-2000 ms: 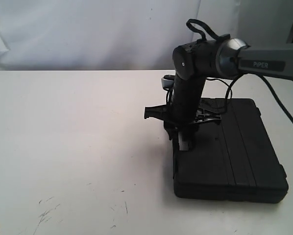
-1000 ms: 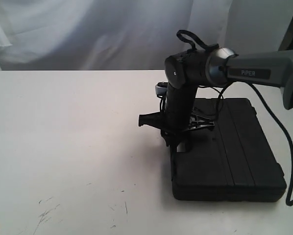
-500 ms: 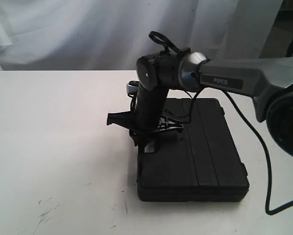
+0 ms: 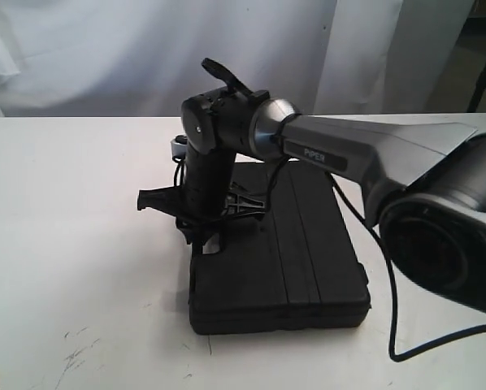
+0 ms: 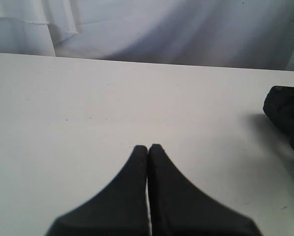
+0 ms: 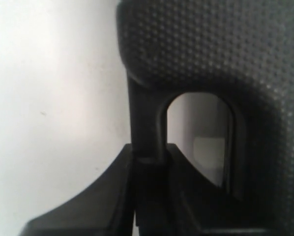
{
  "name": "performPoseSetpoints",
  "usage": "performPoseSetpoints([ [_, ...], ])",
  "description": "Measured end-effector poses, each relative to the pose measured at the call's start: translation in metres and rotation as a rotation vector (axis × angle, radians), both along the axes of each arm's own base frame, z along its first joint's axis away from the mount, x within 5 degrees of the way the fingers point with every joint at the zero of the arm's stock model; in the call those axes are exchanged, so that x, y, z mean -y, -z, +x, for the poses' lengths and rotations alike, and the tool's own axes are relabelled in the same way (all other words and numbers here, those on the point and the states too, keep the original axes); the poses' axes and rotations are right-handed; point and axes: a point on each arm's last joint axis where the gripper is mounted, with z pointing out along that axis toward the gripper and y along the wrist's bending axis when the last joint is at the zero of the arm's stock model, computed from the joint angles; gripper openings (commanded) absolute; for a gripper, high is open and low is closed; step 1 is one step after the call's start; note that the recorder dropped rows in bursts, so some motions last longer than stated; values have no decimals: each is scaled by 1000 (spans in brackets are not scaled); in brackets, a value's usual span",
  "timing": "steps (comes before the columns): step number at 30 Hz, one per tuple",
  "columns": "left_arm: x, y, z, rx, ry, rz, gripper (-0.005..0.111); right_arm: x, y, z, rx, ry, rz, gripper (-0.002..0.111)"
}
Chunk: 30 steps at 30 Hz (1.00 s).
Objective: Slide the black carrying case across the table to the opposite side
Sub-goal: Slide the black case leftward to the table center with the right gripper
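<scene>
Your right arm (image 4: 349,154) reaches in from the right of the exterior view and stretches nearly level across the middle. Its wrist bends sharply, so the black forearm section points almost straight down. A black cable (image 4: 392,317) hangs from it and loops onto the table (image 4: 80,244) at the right.

The case (image 4: 292,260) lies flat on the white table, about mid-width in the exterior view and toward its near edge. It is black and rectangular with rounded corners. Its lid has a pebbled grain, and raised ribs run along its length. Faint dark scuffs (image 4: 76,351) mark the tabletop toward the near left corner, well apart from the case. A pale curtain (image 4: 105,49) hangs behind.

Your right claw (image 4: 210,244) comes down at the case's left edge. In the right wrist view that claw (image 6: 149,157) is clamped on the bar of the handle (image 6: 146,118), with one of the fingers (image 6: 102,196) pressed against each side of it. Bare table shows through the handle's opening, and the grained lid (image 6: 211,49) fills the view beyond it.

Your left claw (image 5: 148,148) has its tips pressed together with nothing between them, and it hangs over bare table. It does not show in the exterior view.
</scene>
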Motion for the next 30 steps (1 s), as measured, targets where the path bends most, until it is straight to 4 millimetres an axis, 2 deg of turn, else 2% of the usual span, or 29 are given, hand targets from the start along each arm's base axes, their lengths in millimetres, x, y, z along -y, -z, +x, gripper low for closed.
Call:
performPoseSetpoints([
  [5,0,0,0,0,0,0,0,-17,3,-4,-7,8,41,0],
  [9,0,0,0,0,0,0,0,-24,3,-1,-3,42,78,0],
  [24,0,0,0,0,0,0,0,-31,2,5,30,110,149,0],
  [30,0,0,0,0,0,0,0,-35,2,1,33,100,151,0],
])
